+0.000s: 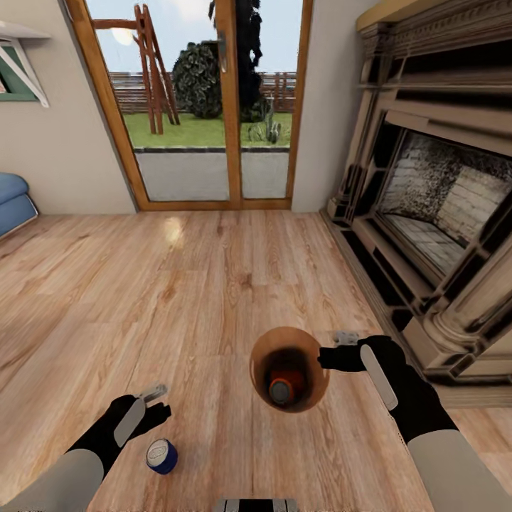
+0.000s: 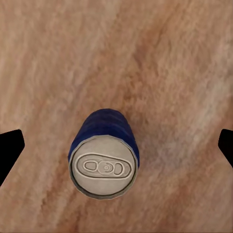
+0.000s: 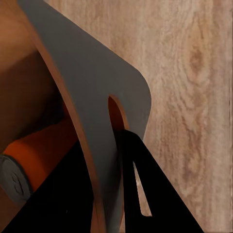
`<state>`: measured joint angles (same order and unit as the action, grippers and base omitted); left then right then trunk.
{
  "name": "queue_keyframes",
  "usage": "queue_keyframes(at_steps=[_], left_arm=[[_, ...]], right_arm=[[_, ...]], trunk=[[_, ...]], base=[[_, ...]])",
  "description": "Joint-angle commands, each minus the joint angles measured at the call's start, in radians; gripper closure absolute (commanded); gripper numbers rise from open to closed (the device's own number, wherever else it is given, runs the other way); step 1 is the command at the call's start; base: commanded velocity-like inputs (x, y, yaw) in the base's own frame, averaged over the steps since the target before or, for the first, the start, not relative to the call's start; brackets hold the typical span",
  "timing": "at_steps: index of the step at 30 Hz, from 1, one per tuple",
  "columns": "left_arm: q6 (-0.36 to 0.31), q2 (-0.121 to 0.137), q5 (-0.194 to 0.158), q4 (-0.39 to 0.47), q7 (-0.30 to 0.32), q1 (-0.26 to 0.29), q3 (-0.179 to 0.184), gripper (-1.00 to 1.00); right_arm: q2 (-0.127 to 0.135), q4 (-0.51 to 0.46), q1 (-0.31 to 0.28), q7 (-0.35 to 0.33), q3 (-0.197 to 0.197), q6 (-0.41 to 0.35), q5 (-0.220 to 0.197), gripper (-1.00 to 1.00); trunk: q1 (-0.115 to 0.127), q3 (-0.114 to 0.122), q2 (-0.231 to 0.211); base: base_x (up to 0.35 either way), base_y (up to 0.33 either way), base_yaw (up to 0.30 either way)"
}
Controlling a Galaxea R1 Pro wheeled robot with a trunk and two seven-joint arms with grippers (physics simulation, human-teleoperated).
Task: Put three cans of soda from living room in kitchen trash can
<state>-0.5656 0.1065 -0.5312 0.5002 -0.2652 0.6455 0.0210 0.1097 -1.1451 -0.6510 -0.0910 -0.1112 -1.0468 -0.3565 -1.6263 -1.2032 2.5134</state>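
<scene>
Dark blue cylindrical soda can point(image 1: 162, 456) with a pale metal top stands upright on the wood plank floor point(image 1: 213, 284); the left gripper point(image 1: 158, 400) hangs over it, fingers spread wide to either side and touching nothing. Judged light, thin-walled, smooth and apt to slip or dent, so best taken across the mid-body with moderate squeeze. Beside it the small round grey bin point(image 1: 289, 370) with tan-brown inside, an orange can point(image 1: 284, 387) lying in it, hangs from the right gripper point(image 1: 328, 357), fingers clamped on its rim, near the brick fireplace point(image 1: 434, 213).
</scene>
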Motion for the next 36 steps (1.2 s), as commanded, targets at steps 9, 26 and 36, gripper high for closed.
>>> queue_keyframes(at_steps=[9, 26, 36], left_arm=[[0.033, -0.009, 0.032, -0.031, 0.01, 0.002, 0.033, -1.0], [0.04, -0.013, 0.043, -0.032, 0.048, 0.002, 0.041, -1.0], [0.039, -0.011, 0.043, -0.032, 0.049, 0.002, 0.039, -1.0]], right_arm=[[0.031, -0.207, 0.063, -0.004, -0.001, 0.0, -0.082, 1.0], [0.033, -0.257, 0.09, -0.004, -0.005, 0.0, -0.085, 1.0], [0.033, -0.257, 0.09, -0.004, -0.007, 0.0, -0.085, 1.0]], trunk=[[-0.004, -0.035, 0.002], [-0.011, -0.101, 0.006], [-0.016, -0.139, 0.009]], base=[[0.0, 0.0, 0.0], [0.0, 0.0, 0.0], [0.0, 0.0, 0.0]])
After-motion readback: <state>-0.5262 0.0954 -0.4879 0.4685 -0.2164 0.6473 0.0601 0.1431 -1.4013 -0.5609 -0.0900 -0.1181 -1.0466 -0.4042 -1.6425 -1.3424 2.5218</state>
